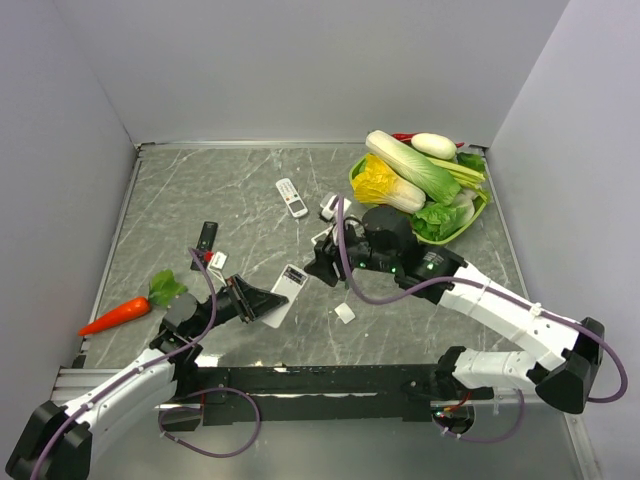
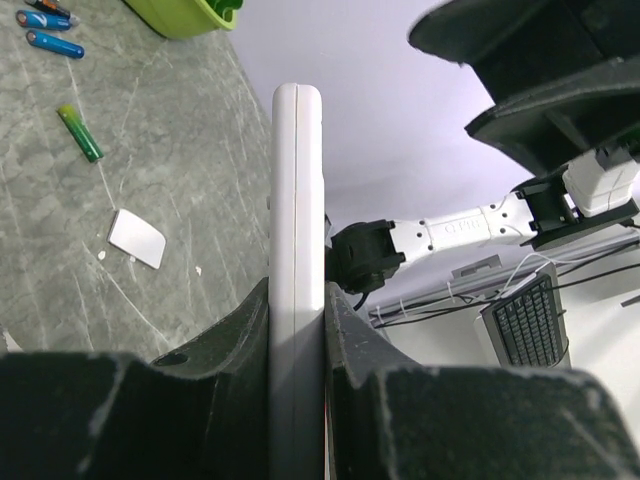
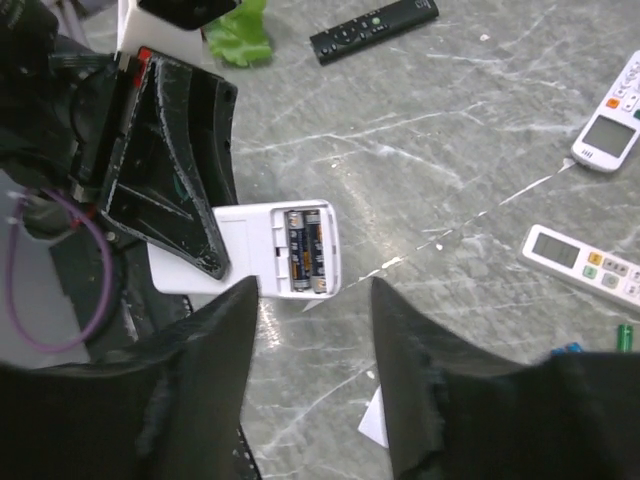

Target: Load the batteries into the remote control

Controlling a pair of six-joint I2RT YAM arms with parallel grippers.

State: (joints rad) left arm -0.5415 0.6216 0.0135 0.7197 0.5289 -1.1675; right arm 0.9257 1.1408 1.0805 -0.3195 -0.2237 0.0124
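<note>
**Left gripper** (image 1: 265, 304): at seven o'clock on the table. The jaws are closed on the front and back faces of a white remote (image 1: 286, 289), which stands edge-on between the fingers.

**White remote:** the back faces the other arm and the battery bay is uncovered. Two dark cells (image 3: 305, 248) lie side by side inside the bay.

**Right gripper** (image 3: 312, 288): at the table's centre, directly over the bay end of the held remote. The jaws stand apart with nothing between them, and the fingers (image 3: 215, 370) touch nothing.

**Loose cells:** one green cell (image 2: 80, 133) and two blue cells (image 2: 55, 44) lie flat on the marble. The blue pair is near the green basket (image 1: 357, 180).

**Small white panel** (image 1: 344, 313): flat on the table, at four o'clock from the held remote.

**Spare remotes:** a black remote (image 1: 205, 238) at ten o'clock. A second white handset (image 1: 291, 197) at twelve, with a smaller one (image 1: 330, 207) just beside it.

**Produce:** the basket, at two o'clock, is heaped with cabbage and greens. A carrot (image 1: 120, 314) lies at eight o'clock, well apart from everything else.
</note>
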